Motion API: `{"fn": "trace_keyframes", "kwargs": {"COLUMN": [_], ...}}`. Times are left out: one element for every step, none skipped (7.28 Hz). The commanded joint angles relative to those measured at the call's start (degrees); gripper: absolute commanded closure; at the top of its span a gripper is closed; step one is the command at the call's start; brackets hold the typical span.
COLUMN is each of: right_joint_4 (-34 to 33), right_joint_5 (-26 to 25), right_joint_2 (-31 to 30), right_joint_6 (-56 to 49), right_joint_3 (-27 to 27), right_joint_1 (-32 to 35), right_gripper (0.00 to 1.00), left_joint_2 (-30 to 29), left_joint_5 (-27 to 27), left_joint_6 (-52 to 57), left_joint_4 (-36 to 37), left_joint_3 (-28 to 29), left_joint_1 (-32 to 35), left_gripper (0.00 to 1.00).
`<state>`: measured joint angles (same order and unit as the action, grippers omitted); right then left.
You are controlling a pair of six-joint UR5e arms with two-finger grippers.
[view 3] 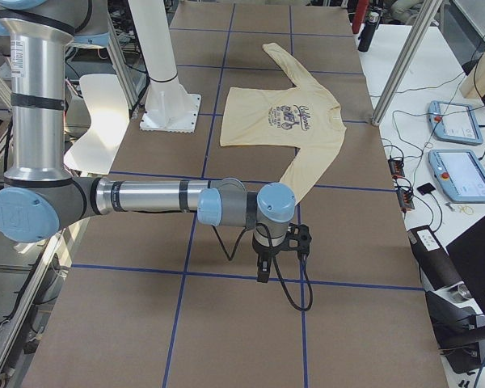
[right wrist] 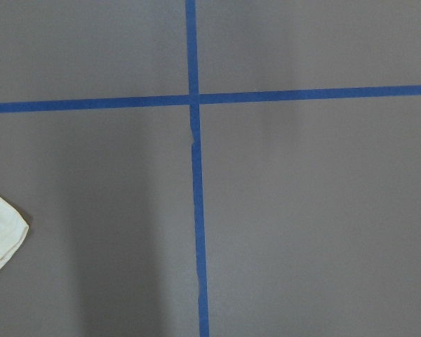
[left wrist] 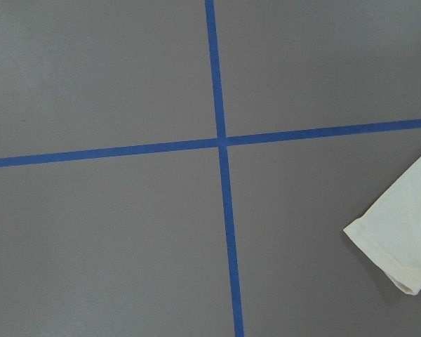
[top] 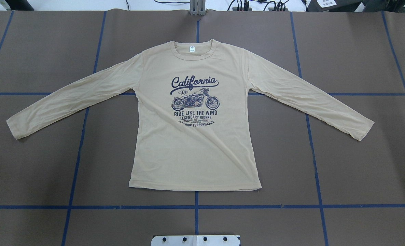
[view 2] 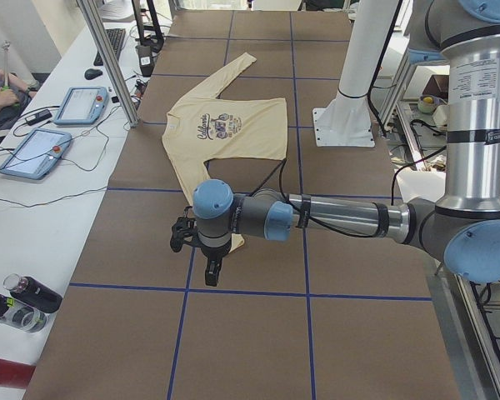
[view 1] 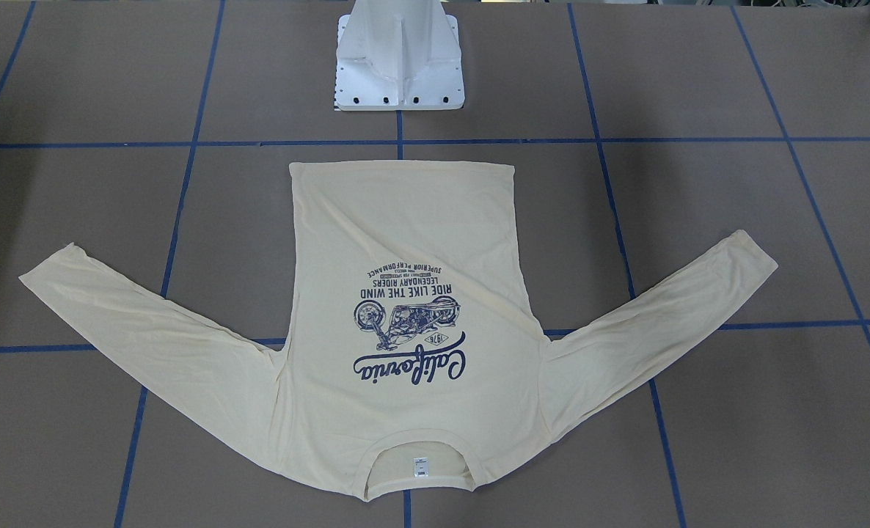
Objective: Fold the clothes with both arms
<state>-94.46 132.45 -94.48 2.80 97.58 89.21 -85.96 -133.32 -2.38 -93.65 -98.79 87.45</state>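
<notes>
Lying flat with its print facing up, the cream-yellow long-sleeved T-shirt [top: 195, 153] fills the middle of the brown table [top: 359, 171]. Its neckline, with the small white neck label [top: 192, 49], points toward the table's edge farthest from the robot. Its hem [top: 195, 187] runs straight along the side nearer the white pedestal base [view 1: 400, 66]. The navy print [top: 195, 99] sits on the chest.

Both sleeves spread outward and slant back toward the robot's edge. The left sleeve [top: 69, 102] reaches toward the table's left end and the right sleeve [top: 308, 99] toward its right end. Blue tape lines [top: 318, 206] divide the table into squares.

The left arm [view 2: 342, 218] stretches low over the table's left end. Its left tool [view 2: 210, 271] points down and hangs above the surface near the left cuff [left wrist: 400, 246]. The right arm [view 3: 145, 196] does likewise at the right end, with the right tool [view 3: 263, 271] pointing down near the right cuff [right wrist: 0, 235]. Each tool shows only in a side view, so I cannot tell how far its fingers are parted, but it grips nothing.
</notes>
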Motion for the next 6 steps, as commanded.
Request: {"fn": "trace_keyframes", "kwargs": {"right_joint_4": [-0.03,-0.03,-0.03,-0.03,0.06,0.06], "right_joint_5": [0.0,0.0,0.09,0.09,0.09,0.26], "right_joint_2": [0.09,0.09,0.09,0.09,1.05,2.97], "right_joint_6": [0.1,0.1,0.1,0.1,0.19,0.19], "right_joint_3": [-0.02,-0.02,-0.02,0.06,0.33,0.85], "right_joint_1": [-0.09,-0.09,-0.09,-0.09,-0.18,-0.61], "right_gripper": [0.0,0.0,0.0,0.0,0.0,0.0], "left_joint_2": [0.0,0.0,0.0,0.0,-0.52,-2.53], "left_joint_5": [-0.01,-0.01,-0.09,-0.1,-0.1,0.25], "left_joint_6": [0.0,0.0,0.0,0.0,-0.08,-0.08], "left_joint_4": [-0.04,-0.04,-0.04,-0.22,-0.22,-0.22], "left_joint_3": [-0.17,-0.18,-0.18,-0.18,-0.26,-0.26], "left_joint_1": [0.0,0.0,0.0,0.0,0.0,0.0], "left_gripper": [0.0,0.0,0.0,0.0,0.0,0.0]}}
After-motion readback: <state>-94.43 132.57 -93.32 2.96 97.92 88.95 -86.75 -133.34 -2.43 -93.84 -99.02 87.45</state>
